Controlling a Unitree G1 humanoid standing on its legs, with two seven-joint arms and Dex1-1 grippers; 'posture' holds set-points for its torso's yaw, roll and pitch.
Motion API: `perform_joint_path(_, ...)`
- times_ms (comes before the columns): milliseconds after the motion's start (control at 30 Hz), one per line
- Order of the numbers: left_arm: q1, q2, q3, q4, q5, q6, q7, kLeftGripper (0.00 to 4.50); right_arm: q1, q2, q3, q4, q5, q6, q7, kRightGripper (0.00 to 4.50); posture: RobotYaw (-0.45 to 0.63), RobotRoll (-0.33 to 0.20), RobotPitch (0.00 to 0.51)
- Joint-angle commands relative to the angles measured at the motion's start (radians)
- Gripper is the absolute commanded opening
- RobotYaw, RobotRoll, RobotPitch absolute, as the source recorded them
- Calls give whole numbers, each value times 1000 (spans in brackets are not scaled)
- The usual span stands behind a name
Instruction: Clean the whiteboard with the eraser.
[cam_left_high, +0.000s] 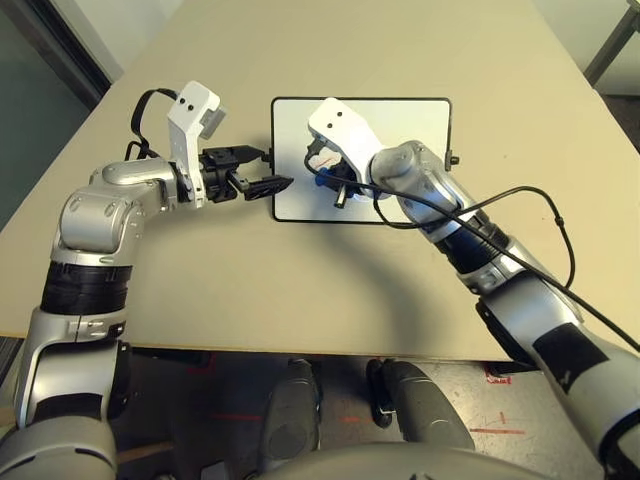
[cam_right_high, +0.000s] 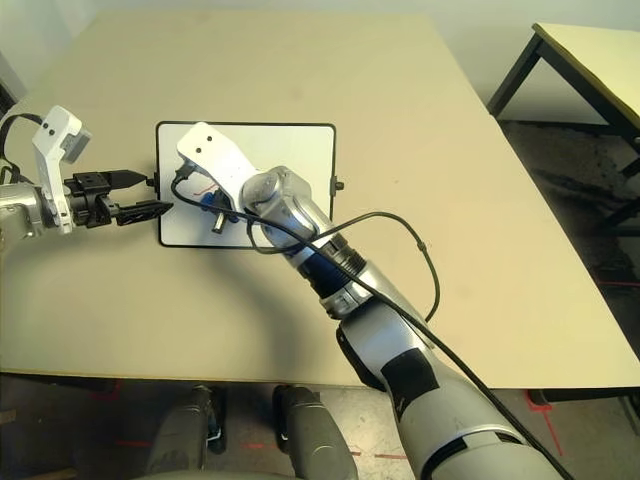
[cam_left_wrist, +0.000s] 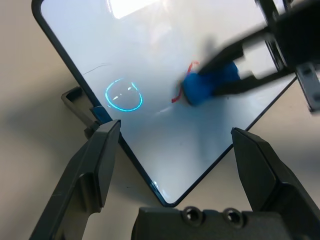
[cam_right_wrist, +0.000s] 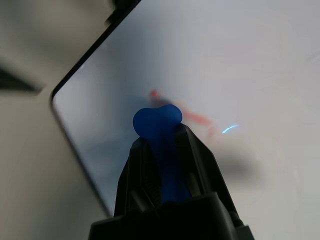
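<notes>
Right wrist view: my right gripper (cam_right_wrist: 159, 132) held the eraser (cam_right_wrist: 162, 150) by its pinched waist, seemingly light and soft, red marks (cam_right_wrist: 192, 116) just beyond my fingertips.

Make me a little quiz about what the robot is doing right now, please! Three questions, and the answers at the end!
1. True or false: the blue eraser is held in the right gripper.
2. Fill in the gap: the marks right beside the eraser on the whiteboard are coloured ____.
3. Pick one. How do the jaws of the left gripper stand?
a) shut on the whiteboard's frame
b) open, with nothing between them
c) shut on the eraser

Key: 1 true; 2 red; 3 b
</notes>
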Motion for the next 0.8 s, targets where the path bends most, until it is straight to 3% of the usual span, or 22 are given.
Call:
perform_joint_path(33,13,-2,6,-15,-8,12,4,4500,-52,10,-53,76,6,-37,-43,617,49,0,150)
perform_joint_path(200,14,-3,6,-20,-9,16,5,4500,-52,24,-56,101,4,-46,-49,617,51,0,149)
perform_joint_path(533,14,21,12,-8,-3,24,-6,4500,125,33,64,-60,-22,43,24,617,52,0,159)
perform_joint_path(800,10,27,14,0,-2,21,-6,4500,70,54,33,24,-23,5,-13,617,51,0,160)
